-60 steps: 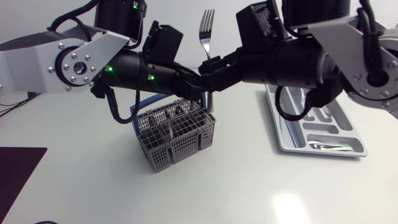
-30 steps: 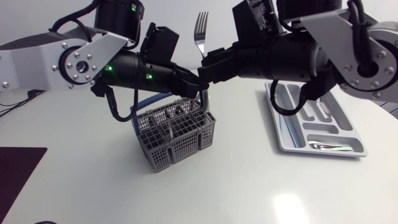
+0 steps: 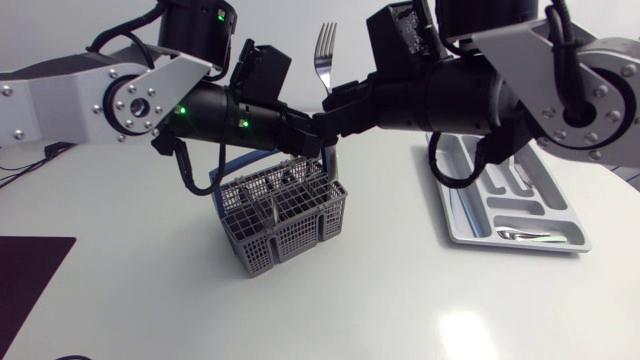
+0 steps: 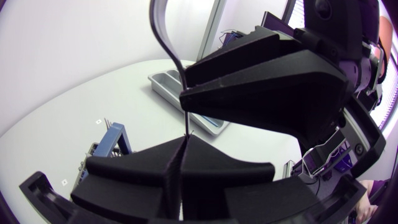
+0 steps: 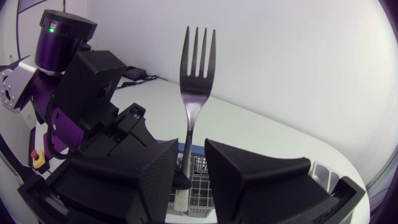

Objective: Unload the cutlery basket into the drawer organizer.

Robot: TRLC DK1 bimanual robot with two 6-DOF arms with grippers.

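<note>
Both arms come in level from the sides and meet tip to tip above the cutlery basket (image 3: 285, 215); the drawer organizer (image 3: 512, 200) lies well apart to the right. The left gripper (image 3: 316, 140) has its fingers pressed together on the lower handle of the fork (image 3: 325, 50), tines straight up. The right gripper (image 3: 333, 104) sits just above it, fingers spread either side of the stem with a gap showing.

Robotics lab, plain white table (image 3: 380, 300), left arm (image 3: 60, 95) and right arm (image 3: 530, 60) over it
</note>
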